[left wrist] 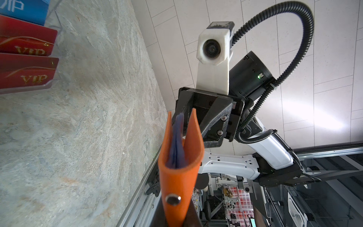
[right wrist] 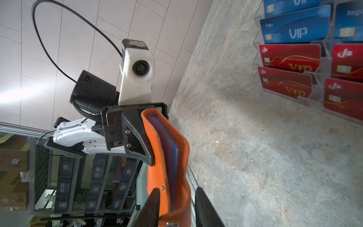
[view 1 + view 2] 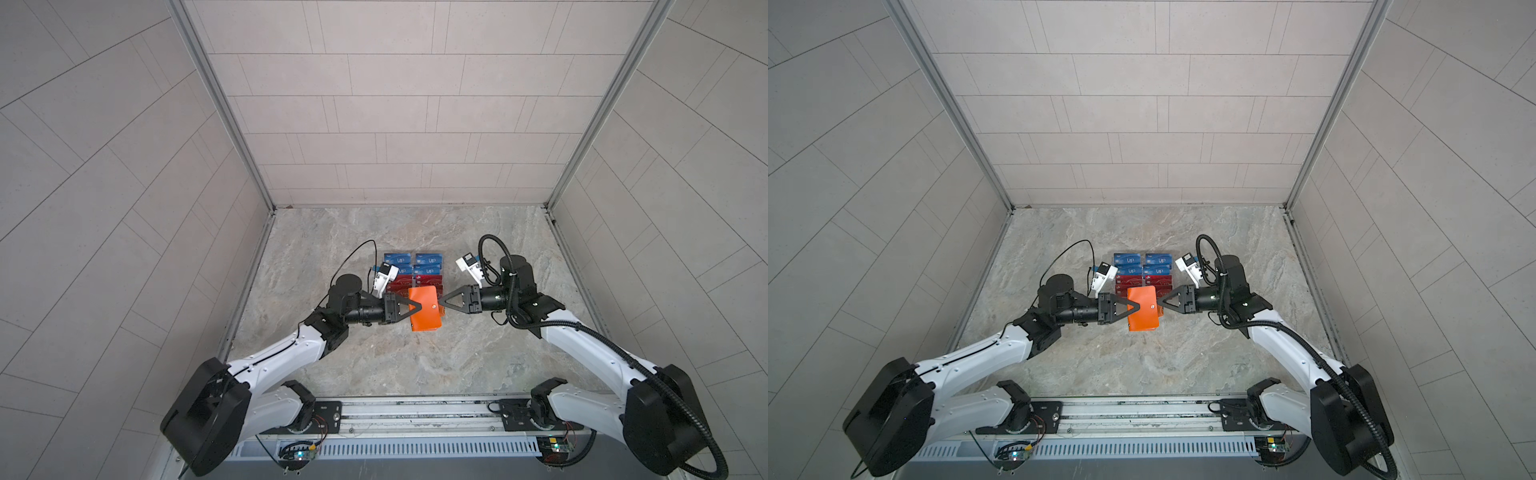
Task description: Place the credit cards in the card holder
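The left claw [image 3: 417, 308] clamps the orange card holder [image 3: 424, 321] by its left edge, steadying it just near of the racked credit cards [image 3: 428, 261], while the right claw [image 3: 444, 306] straddles its right edge, jaws parted, presumably to spread the covers.

Over middle of table [image 3: 374, 365], card holder [image 3: 424, 318] was between the grippers: left gripper [image 3: 419, 308] on its left edge, right gripper [image 3: 443, 308] straddling its right edge. Just behind it, credit cards [image 3: 428, 261] stood in tiered stand [image 2: 290, 98], two columns side by side, front rows partly hidden by holder.
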You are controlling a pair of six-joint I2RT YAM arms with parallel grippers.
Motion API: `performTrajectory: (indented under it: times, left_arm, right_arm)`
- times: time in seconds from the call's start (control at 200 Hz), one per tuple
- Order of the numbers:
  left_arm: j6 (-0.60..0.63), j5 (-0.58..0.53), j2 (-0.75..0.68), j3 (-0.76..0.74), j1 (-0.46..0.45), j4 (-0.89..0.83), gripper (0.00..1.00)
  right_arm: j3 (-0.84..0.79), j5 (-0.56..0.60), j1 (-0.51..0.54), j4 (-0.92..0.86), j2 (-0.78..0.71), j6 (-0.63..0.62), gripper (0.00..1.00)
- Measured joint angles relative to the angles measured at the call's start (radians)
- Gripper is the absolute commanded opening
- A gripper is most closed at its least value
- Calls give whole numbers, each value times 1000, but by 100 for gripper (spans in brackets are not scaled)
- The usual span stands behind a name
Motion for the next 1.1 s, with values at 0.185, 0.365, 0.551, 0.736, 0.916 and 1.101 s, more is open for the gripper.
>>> performTrajectory:
  times: [0.185,0.365,0.551,0.736,0.916,1.101]
  left_arm:
    - [0,0,-6,0,0,-2,9]
    - [-1,5,-11,0,0,0,9]
    - [-2,10,-11,0,0,2,9]
    - [-8,13,-10,-1,0,9,9]
    - [-9,13,-10,-1,0,12,9]
    - [-6,14,-6,-1,0,8,9]
  right_arm:
    - [0,25,0,-81,30,-54,31]
    - [0,33,6,-88,31,-67,31]
    - [-11,18,26,5,24,-17,31]
    - [-45,10,33,68,-7,25,31]
    - [-48,9,34,89,-23,38,31]
    - [-49,9,34,93,-24,43,30]
